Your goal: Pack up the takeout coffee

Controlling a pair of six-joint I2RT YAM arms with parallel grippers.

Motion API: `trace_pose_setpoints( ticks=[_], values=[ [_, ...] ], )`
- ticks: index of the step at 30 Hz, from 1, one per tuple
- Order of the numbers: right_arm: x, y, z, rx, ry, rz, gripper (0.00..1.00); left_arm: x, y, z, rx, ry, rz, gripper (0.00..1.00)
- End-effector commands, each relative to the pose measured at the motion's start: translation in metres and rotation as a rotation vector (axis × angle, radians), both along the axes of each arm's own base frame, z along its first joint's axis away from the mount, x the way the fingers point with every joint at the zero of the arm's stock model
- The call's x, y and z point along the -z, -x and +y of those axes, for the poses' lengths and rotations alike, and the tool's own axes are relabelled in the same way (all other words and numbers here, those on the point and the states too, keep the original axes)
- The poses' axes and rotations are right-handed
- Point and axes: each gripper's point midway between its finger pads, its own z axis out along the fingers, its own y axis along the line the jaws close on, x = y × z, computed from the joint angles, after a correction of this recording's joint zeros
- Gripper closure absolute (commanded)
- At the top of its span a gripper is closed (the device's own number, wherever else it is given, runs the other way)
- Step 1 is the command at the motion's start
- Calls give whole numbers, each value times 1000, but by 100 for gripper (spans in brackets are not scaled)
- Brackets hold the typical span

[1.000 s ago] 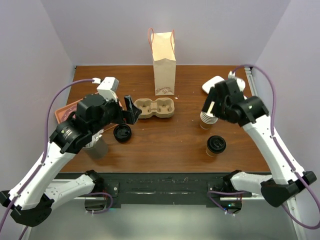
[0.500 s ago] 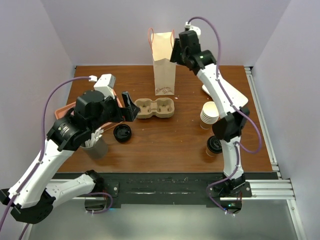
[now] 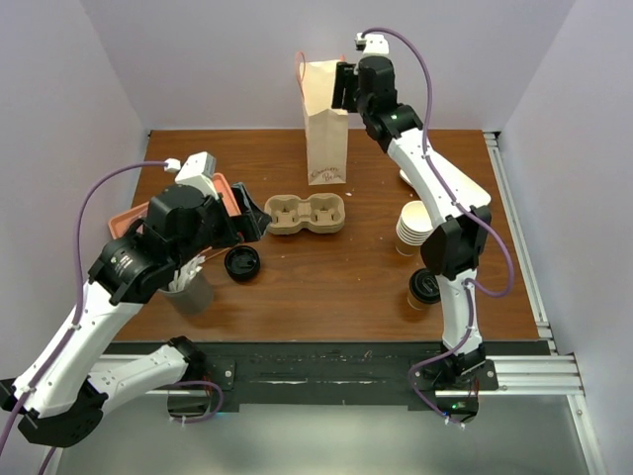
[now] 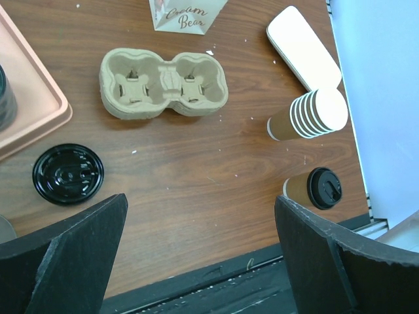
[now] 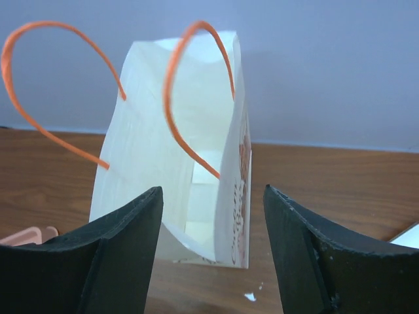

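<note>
The takeout coffee (image 3: 425, 287), a tan cup with a black sip lid, stands at the front right of the table; it also shows in the left wrist view (image 4: 321, 188). My right gripper (image 3: 342, 87) is open and empty, high at the back beside the mouth of the upright paper bag (image 3: 324, 124). The right wrist view looks into the open bag (image 5: 190, 163) between my gripper's jaws (image 5: 213, 196). My left gripper (image 3: 253, 218) is open and empty, hovering above the table left of the cardboard cup carrier (image 3: 307, 213), which also shows in the left wrist view (image 4: 163, 85).
A loose black lid (image 3: 242, 263) lies left of centre. A stack of lidless cups (image 3: 415, 226) stands behind the coffee. A pink tray (image 3: 124, 220) lies at the left, a metal cup (image 3: 190, 294) sits in front of it, and a white flat object (image 4: 303, 46) lies at the back right.
My right arm has swung from beside the cup stack up and back to the bag's top, then edged closer. My left gripper has shifted slightly.
</note>
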Motion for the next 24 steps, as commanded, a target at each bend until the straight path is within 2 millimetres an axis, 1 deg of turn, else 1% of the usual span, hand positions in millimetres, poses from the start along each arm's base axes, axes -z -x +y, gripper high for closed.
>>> trace_pose_setpoints(
  ticks=[1, 3, 5, 8, 9, 10, 11, 12, 14, 15, 18, 21, 22, 24],
  values=[
    [-47, -6, 0, -18, -34, -139, 30, -7, -8, -4, -37, 58, -11, 0],
    [-35, -11, 2, -22, -27, -122, 33, -8, -8, -6, -31, 60, -11, 0],
    [-32, -14, 7, -54, -32, -126, 39, -10, -10, -7, -27, 55, -10, 0],
    [-30, -19, 22, -124, -47, -149, 40, -11, -12, -7, -23, 40, -12, 0],
    [-29, -21, 23, -126, -49, -153, 40, -11, -12, -8, -20, 37, -10, 0],
    [-31, -23, 23, -120, -52, -160, 40, -11, -12, -7, -21, 34, -10, 0],
    [-24, -26, 23, -113, -50, -148, 40, -10, -12, -7, -20, 31, -8, 0],
    [-24, -28, 22, -101, -50, -150, 40, -10, -12, -7, -19, 29, -10, 0],
    [-18, -30, 19, -84, -42, -143, 39, -9, -12, -7, -19, 25, -9, 0],
    [-15, -32, 16, -62, -33, -138, 36, -9, -12, -7, -21, 24, -10, 0],
    [-7, -35, 7, -16, -1, -128, 36, -9, -12, -6, -25, 23, -11, 0],
    [-3, -38, 3, -5, 17, -128, 46, -8, -14, -5, -30, 20, -13, 0],
    [-8, -38, 4, -6, 13, -138, 54, -7, -14, -6, -28, 15, -12, 0],
    [-6, -40, 5, -14, 5, -140, 64, -7, -15, -5, -31, 12, -16, 0]
  ],
)
